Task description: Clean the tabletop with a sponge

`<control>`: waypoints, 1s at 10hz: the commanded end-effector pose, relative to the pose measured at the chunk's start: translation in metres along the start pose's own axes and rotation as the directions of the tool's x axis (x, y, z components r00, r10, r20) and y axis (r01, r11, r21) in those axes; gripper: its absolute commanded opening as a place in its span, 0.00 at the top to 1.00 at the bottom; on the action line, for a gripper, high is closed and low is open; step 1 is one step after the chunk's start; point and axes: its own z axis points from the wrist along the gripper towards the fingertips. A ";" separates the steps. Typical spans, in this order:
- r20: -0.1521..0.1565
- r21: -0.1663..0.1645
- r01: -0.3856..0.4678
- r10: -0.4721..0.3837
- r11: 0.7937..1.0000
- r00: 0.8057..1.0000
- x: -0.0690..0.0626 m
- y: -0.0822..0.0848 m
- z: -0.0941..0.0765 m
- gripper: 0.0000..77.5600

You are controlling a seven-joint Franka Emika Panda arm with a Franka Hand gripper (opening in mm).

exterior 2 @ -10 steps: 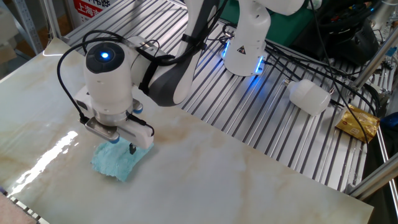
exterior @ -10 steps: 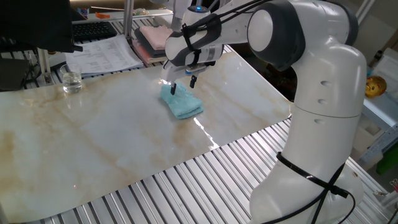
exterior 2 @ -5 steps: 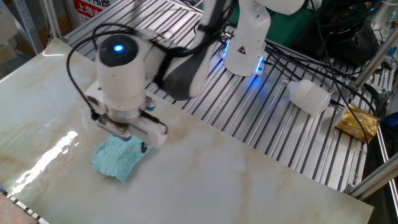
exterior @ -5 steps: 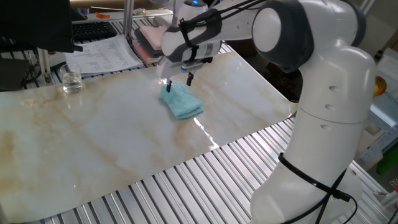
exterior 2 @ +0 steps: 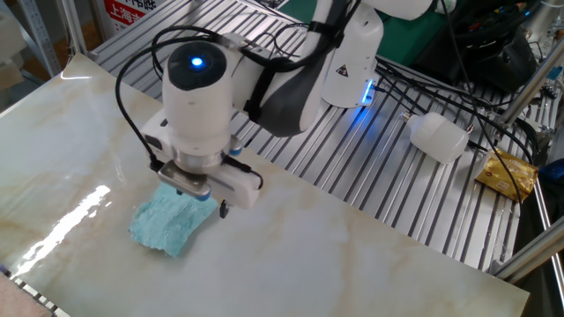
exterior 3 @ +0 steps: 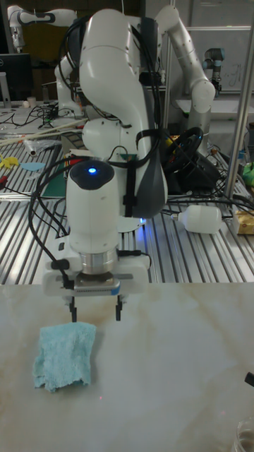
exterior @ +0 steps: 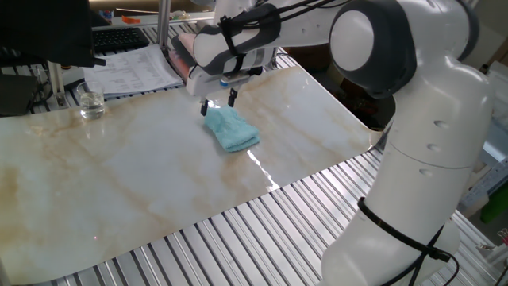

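Having lifted off the sponge (exterior 3: 65, 355), the claw (exterior 3: 95, 311) hangs open and empty above the tabletop (exterior 3: 176, 374).

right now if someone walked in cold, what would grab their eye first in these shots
Probably the big white robot arm bent over the table, its claw open and hanging just above the tabletop. Next, the crumpled light blue sponge cloth lying on the glossy marble-look sheet, beside and below the claw, not gripped. A lit blue ring glows on the wrist.
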 end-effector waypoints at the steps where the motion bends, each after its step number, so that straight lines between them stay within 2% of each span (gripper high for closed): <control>1: 0.009 0.000 0.043 -0.043 0.999 0.999 0.001 0.000 -0.004 0.00; 3: -0.003 0.003 0.048 -0.048 0.999 0.999 0.002 0.006 -0.007 0.00; 6: 0.004 0.009 0.032 -0.032 0.999 0.999 0.006 0.018 -0.012 0.00; 10: -0.001 0.002 0.056 -0.056 0.998 0.998 0.006 0.020 -0.013 0.00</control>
